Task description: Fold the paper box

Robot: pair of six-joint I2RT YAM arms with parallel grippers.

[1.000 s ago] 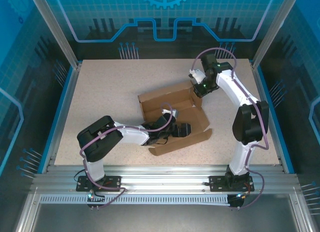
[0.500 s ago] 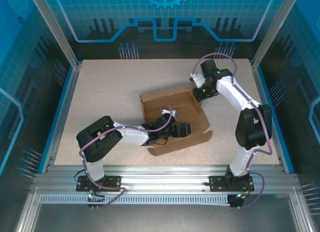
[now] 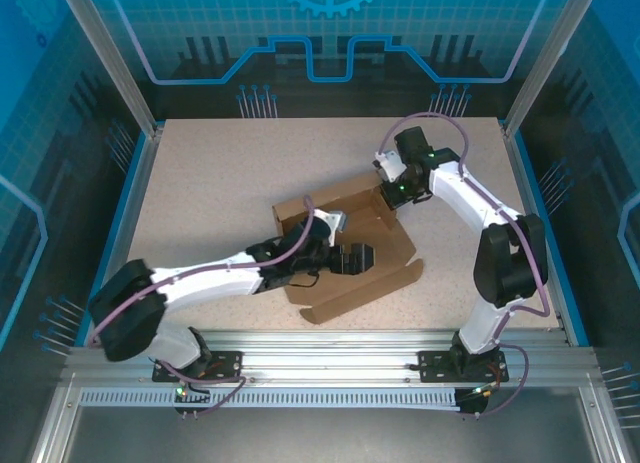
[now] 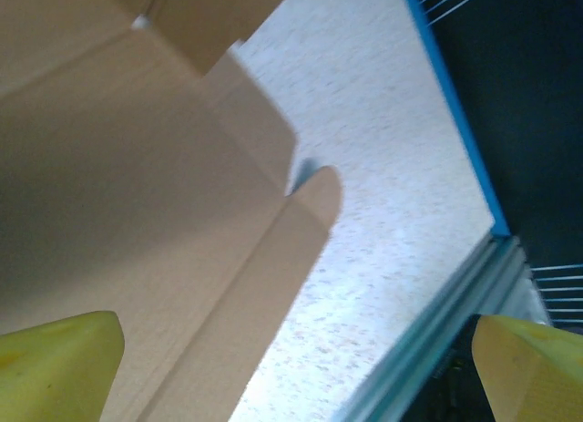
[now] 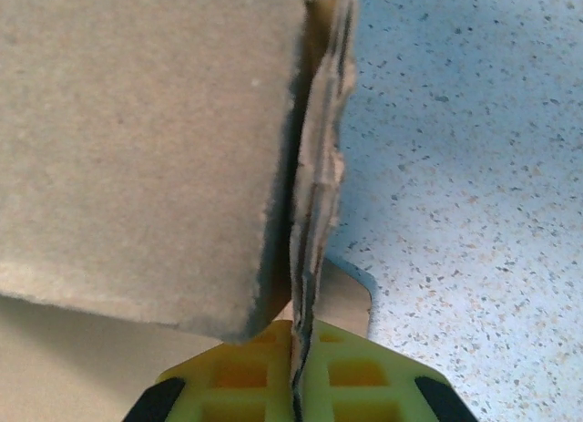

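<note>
As I watch, right gripper point(image 3: 388, 195): clamped on a wall of the paper box point(image 3: 392, 245).
Left gripper point(image 3: 362, 259): wide, empty, over its floor.
In my way: left arm point(image 3: 210, 279).
Around: speckled table point(image 3: 220, 173).

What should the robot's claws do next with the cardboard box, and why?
Probably the open left claw should keep rising off the flat panel of the paper box beneath it and move to the box's back wall. The right claw is shut on the edge of a raised flap, so the left claw is the one free to move.
</note>
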